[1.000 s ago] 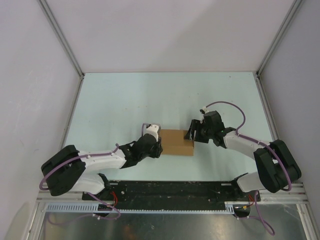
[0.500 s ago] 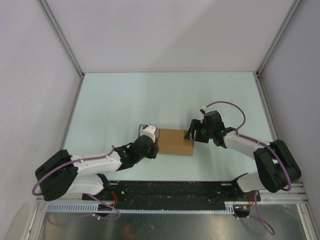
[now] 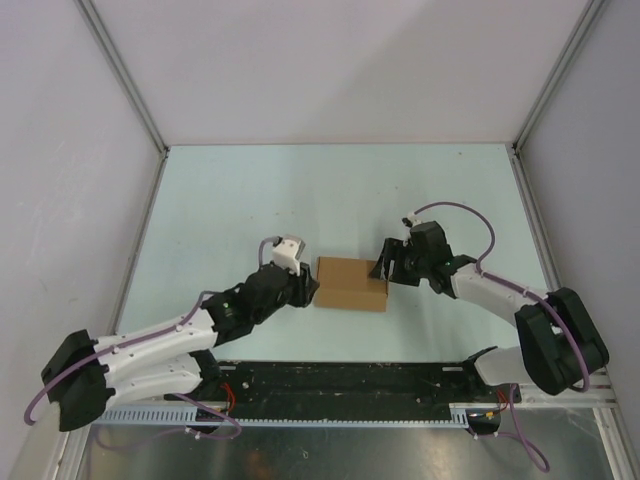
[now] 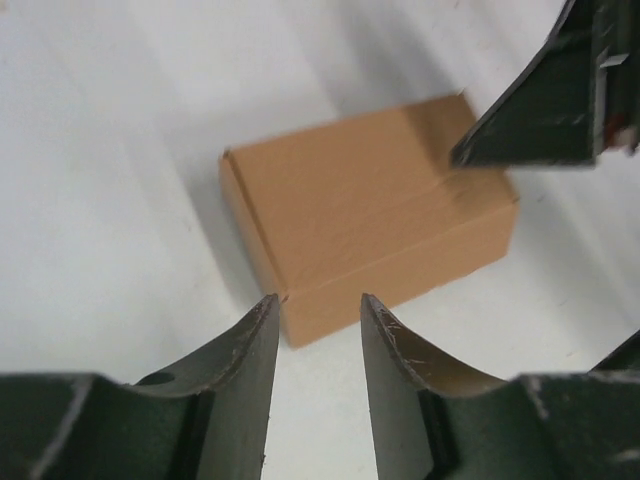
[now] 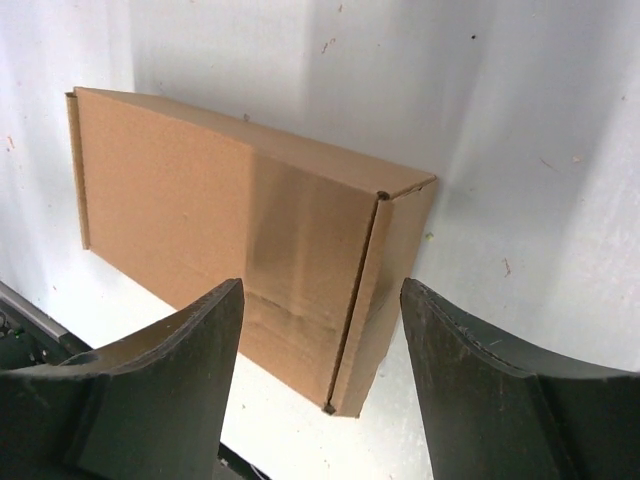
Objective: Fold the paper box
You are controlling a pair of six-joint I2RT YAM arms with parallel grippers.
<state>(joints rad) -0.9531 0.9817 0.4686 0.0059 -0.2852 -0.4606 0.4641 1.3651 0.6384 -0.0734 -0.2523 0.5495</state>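
Lying flat on the table (image 3: 250, 200), the paper box (image 3: 351, 284) looks like a closed brown rectangular form, its lid down and a seam running along one long side. It sits directly ahead of the left gripper (image 4: 315, 305), with its nearest corner just beyond the fingertips. The same box lies below and ahead of the right gripper (image 5: 320, 295), whose fingers straddle its short end. The left gripper's jaws stand slightly apart with nothing between them. The right gripper's jaws are spread wide and clamp nothing, and I cannot tell whether one finger brushes the far corner of the lid. Judging by this, the folding is almost done, and what remains is seating the lid and squaring the ends. To do that well, the right gripper should steady its end lightly without squeezing, because thin cardboard will probably buckle or crease under a hard pinch. The left gripper would do best to come in low and straight at the corner ahead of it. It should press along the seam, not across the lid, so the box does not skid away on the smooth table. Both arms should push toward each other evenly, or the box may pivot and a flap may spring open.
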